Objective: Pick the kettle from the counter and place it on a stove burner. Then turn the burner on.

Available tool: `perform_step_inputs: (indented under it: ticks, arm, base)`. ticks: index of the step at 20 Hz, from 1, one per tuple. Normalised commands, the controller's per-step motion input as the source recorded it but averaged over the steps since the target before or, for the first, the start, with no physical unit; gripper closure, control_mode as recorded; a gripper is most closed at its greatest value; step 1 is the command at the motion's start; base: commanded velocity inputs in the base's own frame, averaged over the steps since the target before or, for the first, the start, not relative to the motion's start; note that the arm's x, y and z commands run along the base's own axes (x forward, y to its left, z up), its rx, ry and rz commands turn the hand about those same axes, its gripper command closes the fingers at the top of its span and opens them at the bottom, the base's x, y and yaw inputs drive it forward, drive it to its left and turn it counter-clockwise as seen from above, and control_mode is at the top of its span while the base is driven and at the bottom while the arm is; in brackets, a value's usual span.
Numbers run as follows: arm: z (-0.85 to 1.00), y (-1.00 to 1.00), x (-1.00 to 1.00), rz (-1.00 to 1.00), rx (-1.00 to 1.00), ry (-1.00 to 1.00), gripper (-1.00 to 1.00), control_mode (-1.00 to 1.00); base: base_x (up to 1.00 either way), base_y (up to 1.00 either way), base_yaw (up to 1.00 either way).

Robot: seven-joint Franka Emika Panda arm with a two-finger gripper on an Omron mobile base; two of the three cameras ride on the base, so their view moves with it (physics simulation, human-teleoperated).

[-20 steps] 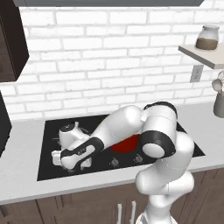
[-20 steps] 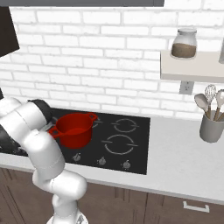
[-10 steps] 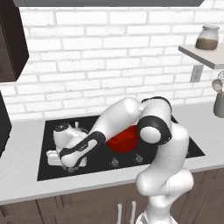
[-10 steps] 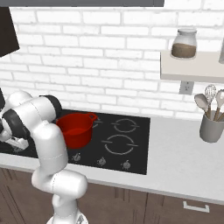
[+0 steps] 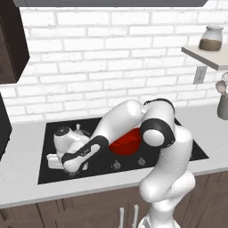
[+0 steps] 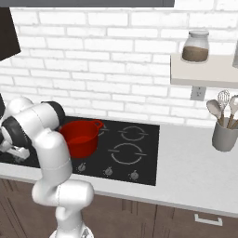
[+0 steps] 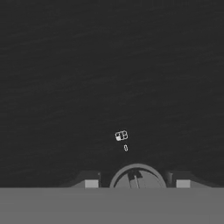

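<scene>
The kettle (image 5: 66,138) sits on the stove (image 5: 187,142) near its left edge. In the hand view the gripper (image 7: 137,183) has its finger tips on either side of a round grey knob (image 7: 137,177), not yet closed on it. A red pot (image 6: 80,137) stands mid-stove.

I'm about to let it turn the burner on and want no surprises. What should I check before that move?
1. Kettle set on the stove: ok.
2. Kettle upright: ok.
3. Kettle centred on a burner ring: cannot tell, kettle and arm hide the markings.
4. Knob between the fingertips of the tool: ok, seen in the hand view.
5. Tool clamped on the knob: not yet.
6. This knob drives the kettle's burner: cannot tell.
</scene>
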Motion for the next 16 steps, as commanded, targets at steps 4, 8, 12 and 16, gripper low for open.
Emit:
perform_step_inputs:
  ticks: [4,8,12,16]
  arm:
    - [-0.04,-0.22,-0.3,0.0,0.0,-0.08,1.0,-1.0]
    - [-0.01,-0.33,-0.31,0.0,0.0,-0.07,1.0,-1.0]
    - [0.0,-0.16,-0.12,0.0,0.0,-0.04,1.0,-1.0]
    - [0.0,0.0,0.0,0.0,0.0,0.0,1.0,-1.0]
  base:
    - [0.0,0.0,0.0]
    - [0.0,0.0,0.0]
    - [0.0,0.0,0.0]
    - [0.0,0.0,0.0]
